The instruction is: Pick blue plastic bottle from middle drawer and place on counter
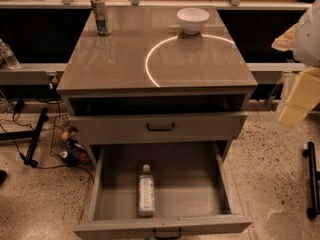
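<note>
Nearest is the middle drawer, pulled fully out, its grey floor and walls bare except for one thing. That is the blue plastic bottle, lying on its side a little left of centre, white cap pointing in toward the cabinet and base near the drawer front. One dark bar handle shows at the bottom edge of that front.

Above and behind it sits a second drawer, shut, with one dark handle of its own. That makes two drawer fronts, and over them is one open dark slot under the top.

The gripper hangs at the right edge, cream-coloured, off to the side of the cabinet, level with the counter's front and well apart from the bottle. It is open. It holds nothing that can be seen.

Farther back lies the counter, glossy taupe, with one thin white circular line on its right half. Two things stand on it. One metal drink can is upright at the far left corner, and one white bowl sits just at the far edge of the circle.
</note>
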You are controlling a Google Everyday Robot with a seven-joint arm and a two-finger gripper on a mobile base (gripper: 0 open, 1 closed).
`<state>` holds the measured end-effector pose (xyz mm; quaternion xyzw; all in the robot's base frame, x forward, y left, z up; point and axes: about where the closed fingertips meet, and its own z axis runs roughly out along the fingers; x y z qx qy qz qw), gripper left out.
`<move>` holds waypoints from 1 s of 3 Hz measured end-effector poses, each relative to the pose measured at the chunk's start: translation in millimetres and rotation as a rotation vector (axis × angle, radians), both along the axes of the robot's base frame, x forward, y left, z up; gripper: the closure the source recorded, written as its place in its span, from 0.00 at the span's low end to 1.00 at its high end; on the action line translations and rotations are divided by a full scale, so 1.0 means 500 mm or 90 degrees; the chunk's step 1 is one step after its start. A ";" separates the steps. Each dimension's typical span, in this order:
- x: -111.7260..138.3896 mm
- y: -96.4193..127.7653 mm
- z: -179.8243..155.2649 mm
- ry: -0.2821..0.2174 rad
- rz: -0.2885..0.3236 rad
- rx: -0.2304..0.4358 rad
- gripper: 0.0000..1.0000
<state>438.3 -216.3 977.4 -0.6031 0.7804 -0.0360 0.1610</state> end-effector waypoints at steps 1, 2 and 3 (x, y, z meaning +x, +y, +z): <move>0.000 0.000 0.000 0.000 0.000 0.000 0.00; 0.010 0.030 -0.049 0.010 0.067 0.002 0.00; 0.031 0.124 -0.228 0.036 0.251 0.029 0.00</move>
